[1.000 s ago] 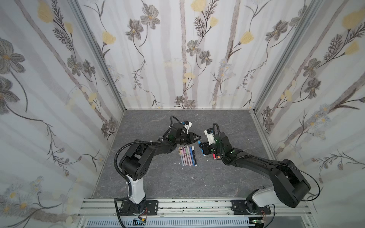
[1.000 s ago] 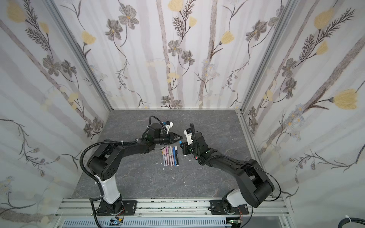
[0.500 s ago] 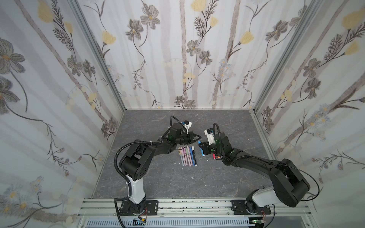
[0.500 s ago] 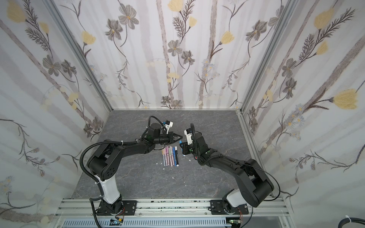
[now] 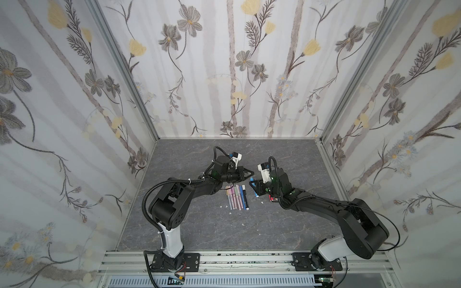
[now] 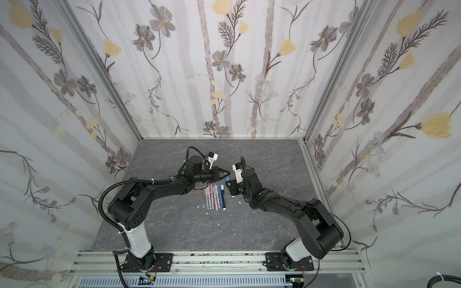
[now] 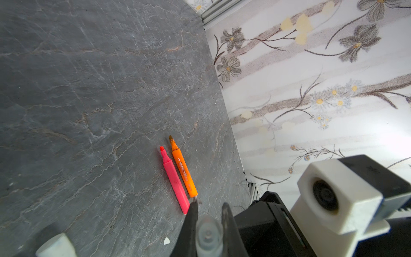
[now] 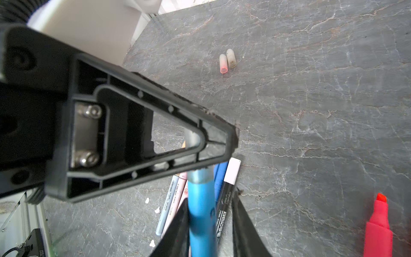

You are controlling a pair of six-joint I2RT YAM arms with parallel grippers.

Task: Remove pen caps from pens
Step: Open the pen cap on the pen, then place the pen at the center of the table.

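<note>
L hand has just clamped on cap of blue pen (mid-air, centre of surface, over the pen row). R hand now slack round it, so cap prob. not off yet.

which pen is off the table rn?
The light blue pen, its clear cap pinched in the left claw, barrel inside the right claw. The rest lie on the table.

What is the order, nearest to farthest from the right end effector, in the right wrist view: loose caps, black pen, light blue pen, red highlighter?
1. light blue pen, between the right end effector's fingers.
2. black pen, on the table beside it.
3. red highlighter, off to one side.
4. loose caps, farthest ahead, side by side.
</note>
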